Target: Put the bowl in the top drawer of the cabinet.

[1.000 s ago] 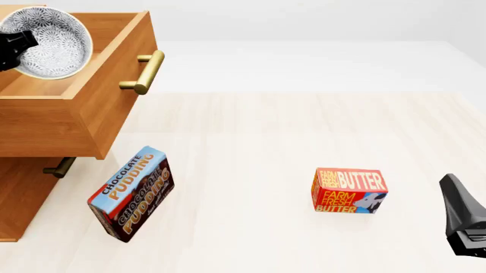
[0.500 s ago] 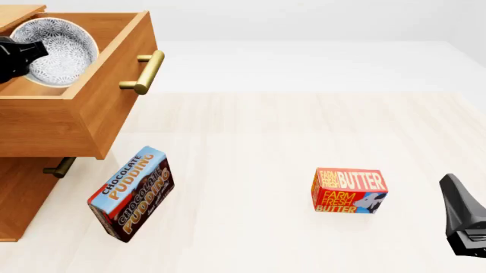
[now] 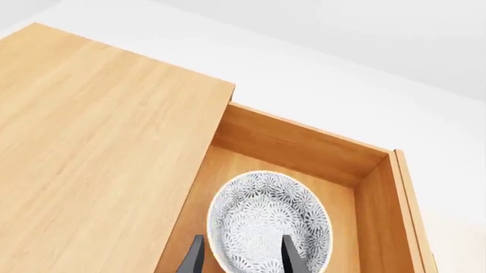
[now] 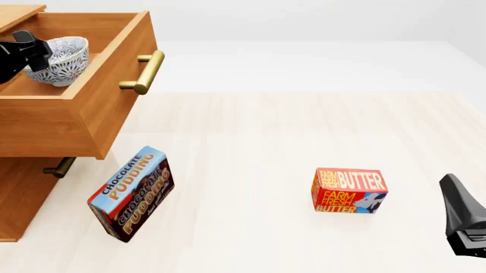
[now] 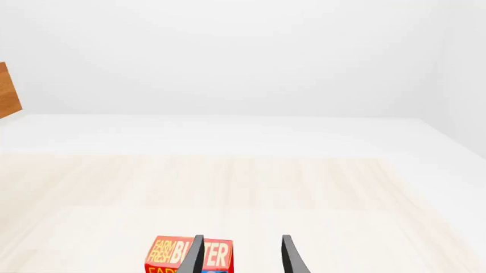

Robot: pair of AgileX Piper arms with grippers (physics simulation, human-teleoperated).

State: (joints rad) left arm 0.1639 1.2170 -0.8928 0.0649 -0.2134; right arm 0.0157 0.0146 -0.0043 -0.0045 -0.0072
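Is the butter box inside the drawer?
No, the butter box sits out on the table, far from the top drawer.

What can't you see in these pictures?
- Front view: the bowl's bottom is hidden behind the top drawer's side wall, so whether it rests on the floor is unclear.
- Front view: the cabinet and left gripper are cut by the left edge.
- Right wrist view: the butter box is cut by the bottom edge.
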